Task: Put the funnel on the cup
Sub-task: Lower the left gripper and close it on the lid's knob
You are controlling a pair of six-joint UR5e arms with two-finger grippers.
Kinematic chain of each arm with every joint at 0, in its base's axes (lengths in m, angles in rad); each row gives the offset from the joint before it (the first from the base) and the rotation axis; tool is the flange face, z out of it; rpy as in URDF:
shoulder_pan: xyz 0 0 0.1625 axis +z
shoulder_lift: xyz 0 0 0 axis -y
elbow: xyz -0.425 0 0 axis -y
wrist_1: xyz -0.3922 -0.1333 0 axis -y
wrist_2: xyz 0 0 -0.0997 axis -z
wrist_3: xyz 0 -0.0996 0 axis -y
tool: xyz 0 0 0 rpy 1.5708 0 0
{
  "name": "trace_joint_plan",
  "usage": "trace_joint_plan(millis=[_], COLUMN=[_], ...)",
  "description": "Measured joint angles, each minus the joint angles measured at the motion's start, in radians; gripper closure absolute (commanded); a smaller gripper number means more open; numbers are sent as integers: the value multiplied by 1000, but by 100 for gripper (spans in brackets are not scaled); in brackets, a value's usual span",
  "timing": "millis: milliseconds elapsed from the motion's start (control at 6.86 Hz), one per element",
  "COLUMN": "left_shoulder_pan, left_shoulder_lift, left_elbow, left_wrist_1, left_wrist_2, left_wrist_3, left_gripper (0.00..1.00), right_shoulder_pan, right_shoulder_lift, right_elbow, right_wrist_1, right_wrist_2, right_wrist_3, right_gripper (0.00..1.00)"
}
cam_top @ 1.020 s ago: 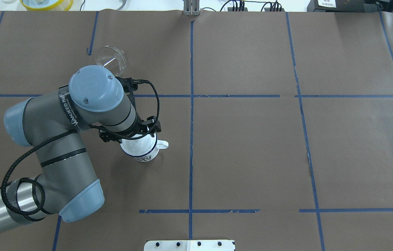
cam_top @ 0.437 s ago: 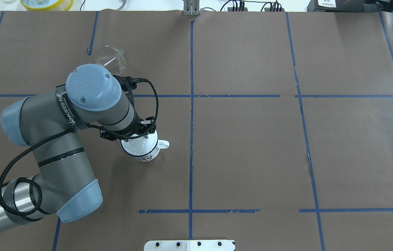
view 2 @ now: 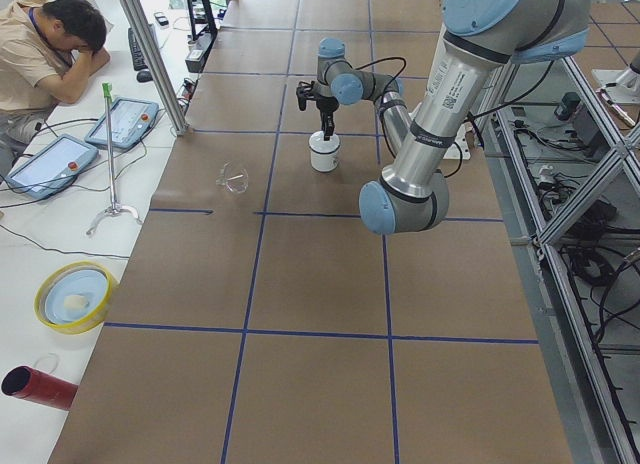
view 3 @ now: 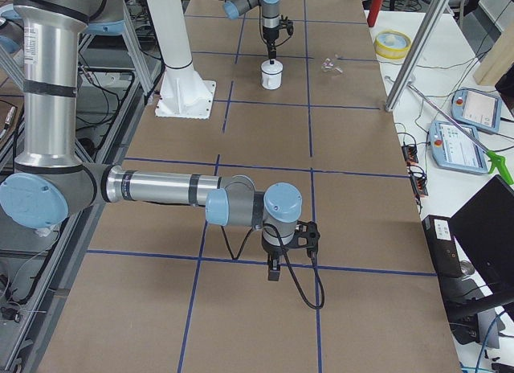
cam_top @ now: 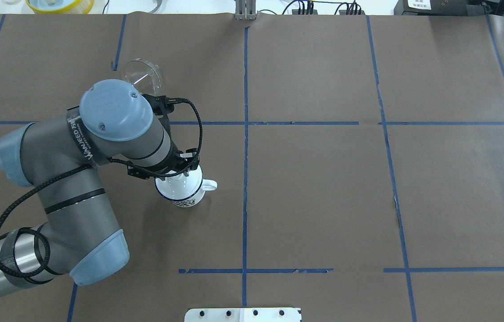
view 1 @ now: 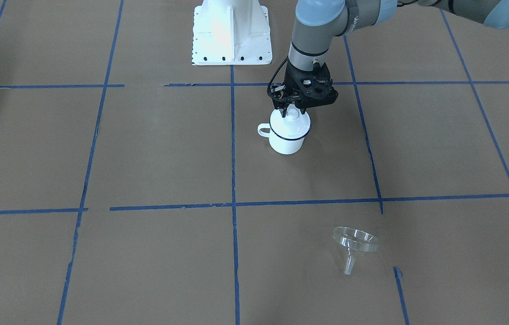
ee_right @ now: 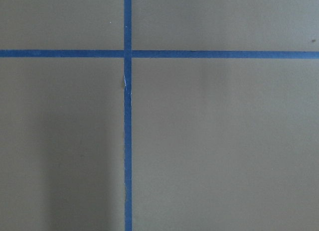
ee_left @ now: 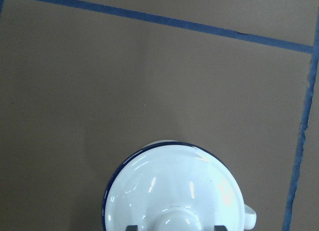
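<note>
The cup [view 1: 287, 141] is a white enamel mug with a dark blue rim, upright left of the table's middle; it also shows in the overhead view [cam_top: 186, 196]. A round white knobbed lid [view 1: 289, 123] sits on it. My left gripper [view 1: 289, 111] hangs straight down over the lid. In the left wrist view its fingertips [ee_left: 130, 227] stand on either side of the knob with a gap, and it is half open and closing. The clear funnel [view 1: 354, 241] lies on the paper, far from the cup; it also shows overhead [cam_top: 142, 75]. My right gripper [view 3: 273, 272] points down over bare paper; I cannot tell its state.
Brown paper with blue tape lines [cam_top: 245, 134] covers the table. The white robot base plate [view 1: 231, 31] is at the near edge. A yellow bowl [view 2: 75, 296] and a red cylinder [view 2: 35, 386] lie beyond the paper. An operator [view 2: 45, 44] sits at the side.
My left gripper has stayed in place over the cup. The cup, lid and funnel have not moved.
</note>
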Motion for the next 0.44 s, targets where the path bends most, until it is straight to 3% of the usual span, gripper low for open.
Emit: trace_joint_plan(millis=[291,437], left_shoulder_pan=[0,1], left_shoulder_lift=[0,0], left_elbow=[3,3], left_wrist_1=[0,0], left_wrist_2=[1,1], left_wrist_3=[0,0], left_gripper=[51,76], right_shoulder_pan=[0,0], right_shoulder_lift=[0,0], right_elbow=[0,0], right_wrist_1=[0,0], right_wrist_2=[0,0], right_wrist_3=[0,0], right_gripper=[0,0])
